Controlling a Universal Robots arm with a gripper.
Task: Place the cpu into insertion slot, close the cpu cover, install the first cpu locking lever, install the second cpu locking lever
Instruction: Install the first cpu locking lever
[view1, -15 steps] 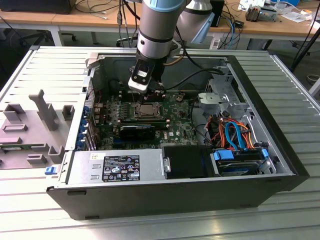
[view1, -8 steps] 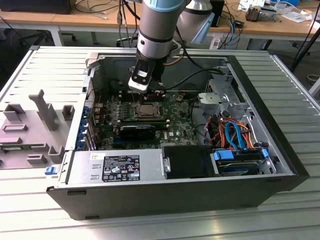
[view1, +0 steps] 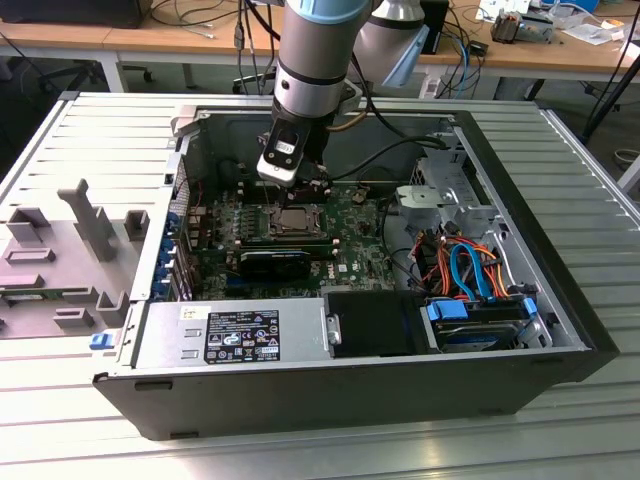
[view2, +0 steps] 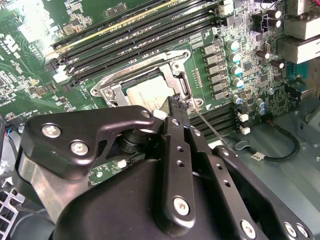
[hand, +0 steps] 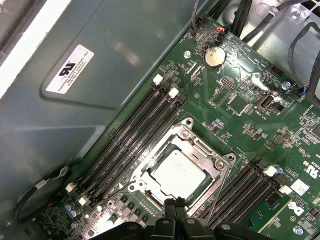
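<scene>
— What colour is the motherboard (hand: 240, 82)?
— Deep green, speckled with small silver and black parts. The memory slots (hand: 135, 140) across it are black stripes with white latch ends.
— And the cpu (hand: 179, 173)?
— Matte silver-grey on top. The cpu cover (hand: 210, 145) framing it is a brighter, shinier silver.
— The gripper (view2: 177, 105)?
— Black all over, dotted with silver screw heads. The arm (view1: 315, 70) above it is silver-grey with a pale blue band.
— Anything brighter?
— The cables (view1: 465, 265) are orange, blue and red. The power supply (view1: 295, 330) is dull grey with a black label printed in white.
— The table (view1: 80, 130)?
— Light grey, ribbed in parallel lines.
</scene>
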